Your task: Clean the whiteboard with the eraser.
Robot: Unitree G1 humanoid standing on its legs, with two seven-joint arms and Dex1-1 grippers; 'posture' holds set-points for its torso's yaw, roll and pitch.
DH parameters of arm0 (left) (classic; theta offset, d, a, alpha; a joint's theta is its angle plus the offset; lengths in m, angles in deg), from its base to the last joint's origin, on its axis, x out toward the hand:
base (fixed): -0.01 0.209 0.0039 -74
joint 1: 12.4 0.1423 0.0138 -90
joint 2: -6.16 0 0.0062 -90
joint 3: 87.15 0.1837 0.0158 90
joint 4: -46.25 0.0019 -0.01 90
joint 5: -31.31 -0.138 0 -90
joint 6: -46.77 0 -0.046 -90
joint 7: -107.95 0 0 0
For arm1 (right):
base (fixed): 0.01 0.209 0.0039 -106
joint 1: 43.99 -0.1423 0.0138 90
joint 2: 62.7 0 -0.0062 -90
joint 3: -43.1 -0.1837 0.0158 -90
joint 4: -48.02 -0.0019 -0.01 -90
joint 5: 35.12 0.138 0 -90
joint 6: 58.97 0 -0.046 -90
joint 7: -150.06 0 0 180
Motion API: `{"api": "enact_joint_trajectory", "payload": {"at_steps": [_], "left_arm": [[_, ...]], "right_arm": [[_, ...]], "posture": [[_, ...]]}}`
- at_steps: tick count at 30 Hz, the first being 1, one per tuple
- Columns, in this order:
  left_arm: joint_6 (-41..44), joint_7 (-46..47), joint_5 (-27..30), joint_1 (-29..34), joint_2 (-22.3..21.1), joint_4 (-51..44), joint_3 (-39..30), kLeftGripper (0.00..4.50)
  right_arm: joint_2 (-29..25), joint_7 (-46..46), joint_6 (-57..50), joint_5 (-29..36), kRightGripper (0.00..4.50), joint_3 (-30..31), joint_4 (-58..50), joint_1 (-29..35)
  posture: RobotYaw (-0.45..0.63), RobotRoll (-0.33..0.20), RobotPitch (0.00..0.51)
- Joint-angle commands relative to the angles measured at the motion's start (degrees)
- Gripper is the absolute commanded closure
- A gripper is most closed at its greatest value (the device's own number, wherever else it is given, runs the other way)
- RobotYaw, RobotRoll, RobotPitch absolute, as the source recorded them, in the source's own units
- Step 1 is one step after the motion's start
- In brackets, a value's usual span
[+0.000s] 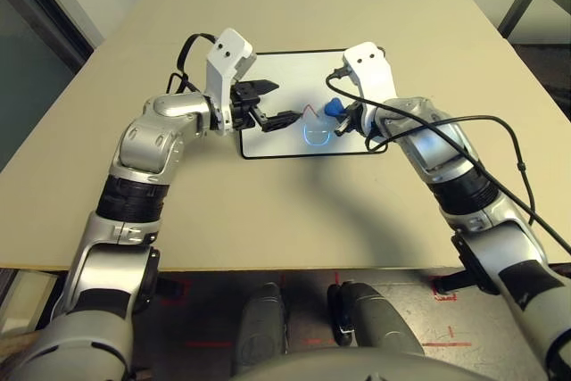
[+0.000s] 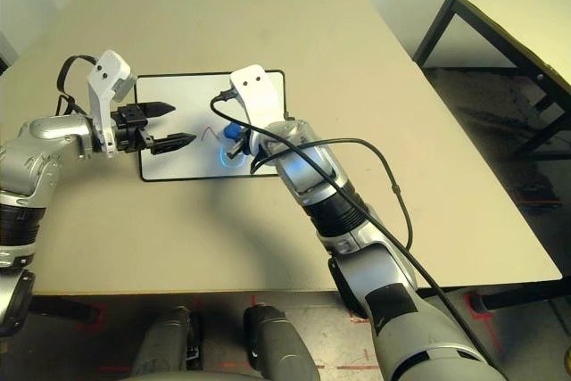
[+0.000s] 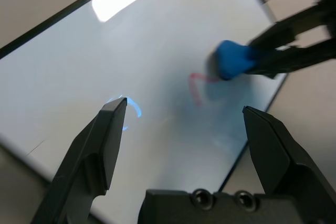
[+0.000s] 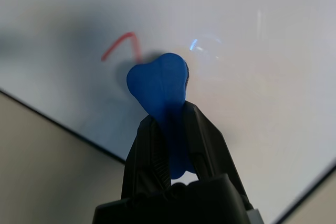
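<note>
Currently, the eraser [image 4: 163, 85] is gripped at its narrow waist by the right claw [image 4: 176, 116], whose two black fingers are drawn in close on either side of the blue block. One rounded end of the block is left sticking out past the fingertips, while its other end is seen between the fingers, near their base. The eraser is held at the board [image 1: 277, 86], just beside the red mark [image 4: 126, 43]; whether its underside is pressed against the white surface cannot be told.

The left claw [image 1: 290, 103] is spread wide, with a broad gap between its two fingers, and nothing is grasped by it. It is held over the left part of the board, its fingertips pointed toward the eraser and the right claw. The two claws are kept apart, and the red mark is seen between them in the head views.

The board is laid flat on the table [image 1: 268, 207], its white face framed by a thin black edge. A bent red line is drawn near the middle of the face, and a blue mark [image 1: 317, 135] is seen close by, on the side nearer the robot. The right part of the board is partly covered by the right claw and its white mount [image 1: 370, 71]. A black cable [image 1: 446, 136] is run from that mount along the right arm [image 1: 464, 185].
</note>
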Motion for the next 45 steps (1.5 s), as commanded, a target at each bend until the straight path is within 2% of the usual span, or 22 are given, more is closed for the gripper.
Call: {"api": "enact_joint_trajectory", "payload": {"at_steps": [1, 5, 8, 18, 21, 35, 45], "left_arm": [[-0.9, -0.4, -0.6, 1.2, -0.6, 1.2, -0.6, 0.0], [-0.5, -0.4, -0.3, 2.1, -0.4, 0.1, -0.8, 0.0], [0.0, -0.1, 0.0, 2.6, -0.1, -0.8, -1.1, 0.0], [1.2, 0.1, 0.4, 4.4, 0.0, -3.2, -1.6, 0.0], [1.5, 0.1, 0.5, 4.7, -0.1, -3.6, -1.7, 0.0], [2.7, 0.4, 1.2, 4.3, 0.4, -4.8, -1.3, 0.0], [3.4, 0.9, 1.5, 4.0, 0.7, -5.4, -1.1, 0.0]], "right_arm": [[0.7, -1.0, 0.7, 0.3, 3.96, 3.0, -1.0, 0.6], [0.3, -2.2, 2.4, -0.5, 3.96, 6.3, 0.6, 0.8], [0.5, -2.6, 4.2, -1.0, 3.96, 6.7, 2.6, -0.5], [3.2, 0.2, 14.8, -3.7, 3.96, 1.0, 16.5, -9.4], [3.4, 0.2, 16.2, -4.2, 3.96, 0.5, 18.6, -10.4], [3.3, -5.2, 10.1, -5.7, 3.96, 7.0, 11.7, -3.8], [3.0, -5.8, 9.9, -6.4, 3.96, 6.7, 11.6, -3.4]], "posture": [[0.02, 0.0, 0.1], [0.03, 0.0, 0.101], [0.03, 0.0, 0.103], [0.05, 0.0, 0.106], [0.05, 0.0, 0.106], [0.05, 0.0, 0.109], [0.04, 0.0, 0.109]]}}
